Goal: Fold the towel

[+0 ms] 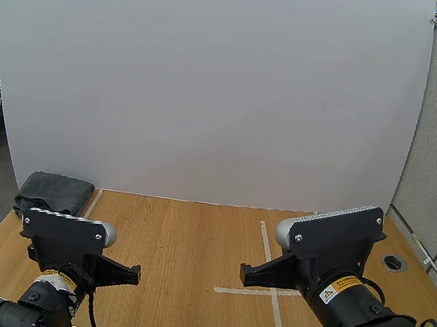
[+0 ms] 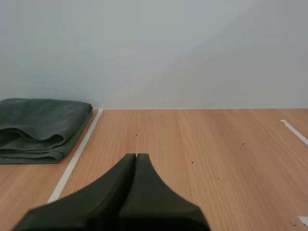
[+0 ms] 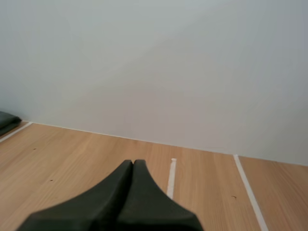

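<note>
Viewing the desk (image 1: 181,256) from above, we find the towel (image 1: 56,192) at its far left corner, a dark grey cloth folded into a compact, layered stack. It lies against the foot of the white board (image 1: 214,81) that stands along the far edge of the desk, and just left of a strip of white tape (image 1: 92,203). Our left arm (image 1: 69,232) stands at the near left edge, on the near side of the towel and apart from it. Our right arm (image 1: 337,237) stands at the near right, beside a cross of white tape (image 1: 276,318) and well apart from the towel. A round cable hole (image 1: 393,262) is set in the desk to the right of the right arm.

Seen from the left wrist, our left jaws lie pressed together as one dark wedge with nothing between them. Beyond them the towel (image 2: 41,127) shows rounded folded edges stacked one on another, and the tape strip (image 2: 74,161) runs between it and the bare middle of the desk. The left jaws and the towel do not touch.

Seen from the right wrist, our right jaws are likewise closed into a single wedge and hold nothing. They point across the wood toward the board (image 3: 154,72), with two tape strips (image 3: 171,178) running ahead of them. A corner of the towel (image 3: 7,122) shows far off at the board's foot.
</note>
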Robot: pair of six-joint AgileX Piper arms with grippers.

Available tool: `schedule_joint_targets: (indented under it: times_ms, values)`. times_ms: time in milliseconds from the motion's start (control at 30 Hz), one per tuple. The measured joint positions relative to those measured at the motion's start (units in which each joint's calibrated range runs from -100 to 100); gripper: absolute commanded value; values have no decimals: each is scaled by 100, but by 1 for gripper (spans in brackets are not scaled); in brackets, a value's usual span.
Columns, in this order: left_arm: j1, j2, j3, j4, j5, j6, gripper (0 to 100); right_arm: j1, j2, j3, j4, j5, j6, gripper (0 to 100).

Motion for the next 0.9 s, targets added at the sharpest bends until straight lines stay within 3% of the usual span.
schedule_joint_targets:
  times_ms: [100,133,300,900]
  values:
    - [0,-23,0,0,0,0,0,-116,0,0,0,0,0,0]
    - [0,-118,0,0,0,0,0,-401,0,0,0,0,0,0]
    - [0,-266,0,0,0,0,0,-779,0,0,0,0,0,0]
    - [0,-266,0,0,-52,0,0,-793,0,290,0,-75,0,0]
